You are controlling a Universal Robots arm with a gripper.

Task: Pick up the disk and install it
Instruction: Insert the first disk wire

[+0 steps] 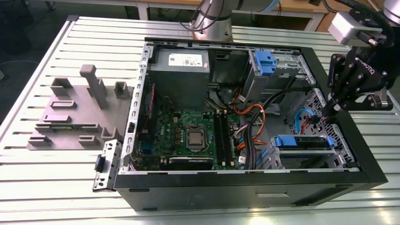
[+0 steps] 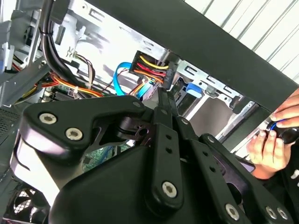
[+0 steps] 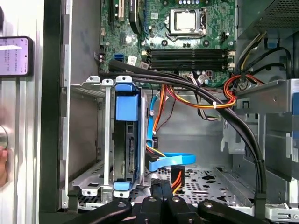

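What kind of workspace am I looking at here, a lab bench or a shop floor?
Most likely a robotics lab bench. An open computer case lies on a slotted aluminium table, beside a grey fixture block, with the arm's base mounted behind. The claw hangs over the case's edge.

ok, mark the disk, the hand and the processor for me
disk [image 3: 126, 154]: first wrist view, metal edge between its blue rails.
hand [image 1: 326, 112]: exterior view, at the fingertips.
processor [image 3: 186, 21]: first wrist view, centre of its metal lid.

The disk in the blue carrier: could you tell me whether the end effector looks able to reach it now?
Probably yes: the disk sits exposed in its cage near the end effector, though a blue cable lies close beside it.
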